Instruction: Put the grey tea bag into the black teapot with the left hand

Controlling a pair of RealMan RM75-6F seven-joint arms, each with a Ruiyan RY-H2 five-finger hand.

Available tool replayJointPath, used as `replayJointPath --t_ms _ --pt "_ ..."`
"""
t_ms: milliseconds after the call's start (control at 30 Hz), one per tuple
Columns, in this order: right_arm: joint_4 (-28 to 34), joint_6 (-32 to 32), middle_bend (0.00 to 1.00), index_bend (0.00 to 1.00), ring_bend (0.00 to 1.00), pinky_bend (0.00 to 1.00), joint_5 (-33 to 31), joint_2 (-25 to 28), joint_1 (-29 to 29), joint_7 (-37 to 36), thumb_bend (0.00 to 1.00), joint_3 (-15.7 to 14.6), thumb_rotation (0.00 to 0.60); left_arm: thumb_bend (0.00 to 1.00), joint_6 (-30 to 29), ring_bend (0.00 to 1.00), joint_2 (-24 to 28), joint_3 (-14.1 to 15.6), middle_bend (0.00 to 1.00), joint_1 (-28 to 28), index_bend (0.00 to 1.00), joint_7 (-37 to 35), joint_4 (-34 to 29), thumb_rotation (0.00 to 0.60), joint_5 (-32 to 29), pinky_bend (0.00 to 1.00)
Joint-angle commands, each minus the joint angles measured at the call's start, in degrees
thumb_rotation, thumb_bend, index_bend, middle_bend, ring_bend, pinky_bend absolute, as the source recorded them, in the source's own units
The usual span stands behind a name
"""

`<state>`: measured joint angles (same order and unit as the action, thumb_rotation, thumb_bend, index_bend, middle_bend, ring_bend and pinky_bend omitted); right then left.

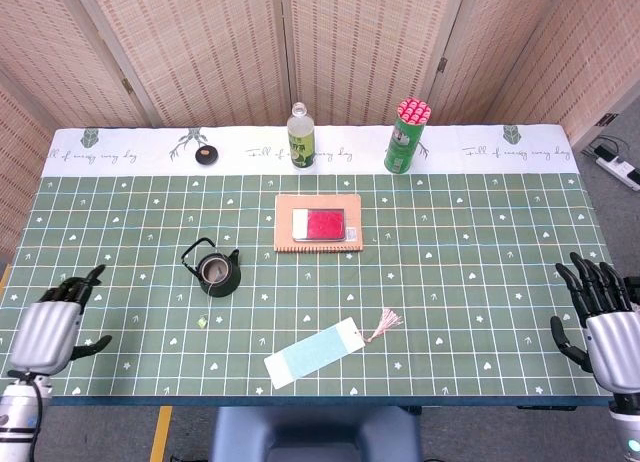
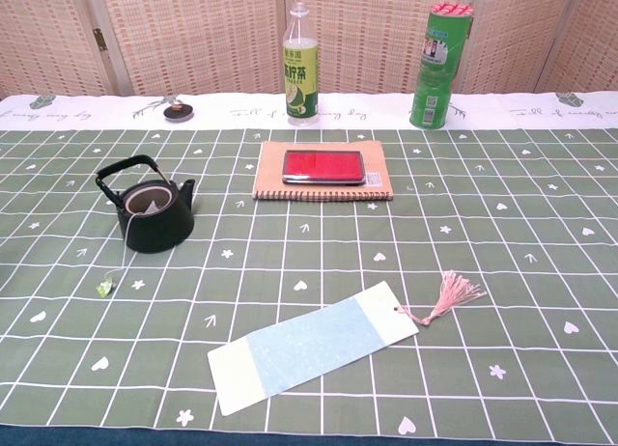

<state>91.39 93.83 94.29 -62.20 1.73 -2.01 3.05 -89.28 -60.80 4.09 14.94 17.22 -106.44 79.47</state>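
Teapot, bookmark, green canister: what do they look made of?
Black teapot: probably cast iron or dark ceramic, with a matte black, unreflective body and a thin hoop handle. Bookmark: looks like matte paper or card, lying flat with a crisp edge, plus a pink thread tassel. Green canister: likely cardboard or plastic with a glossy printed wrap; I can't tell which.

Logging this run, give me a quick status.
Left hand and right hand open, empty. Tea bag inside black teapot, string and tag trailing onto cloth. Nothing obstructing.
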Motion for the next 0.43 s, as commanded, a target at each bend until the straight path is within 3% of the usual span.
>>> replayJointPath --t_ms 33,133,433 --pt "0.6 -0.5 0.0 0.0 0.0 0.0 -1.0 0.3 -0.3 0.7 0.51 0.0 0.6 0.11 -8.9 0.04 -4.1 1.4 0.13 -6.3 0.09 -7.6 10.6 0.6 8.6 0.1" --pt "0.9 -0.4 0.0 0.0 0.0 0.0 -1.4 0.3 -0.3 1.2 0.51 0.2 0.6 0.12 -9.7 0.08 -5.1 1.3 0.16 -7.9 0.12 -12.4 14.4 0.6 9.1 0.14" --pt "0.8 -1.5 0.0 0.0 0.0 0.0 -1.3 -0.4 0.2 2.2 0.51 0.1 0.6 0.11 -2.1 0.07 -3.1 0.0 0.15 -7.5 0.12 -12.5 12.8 0.6 4.8 0.15"
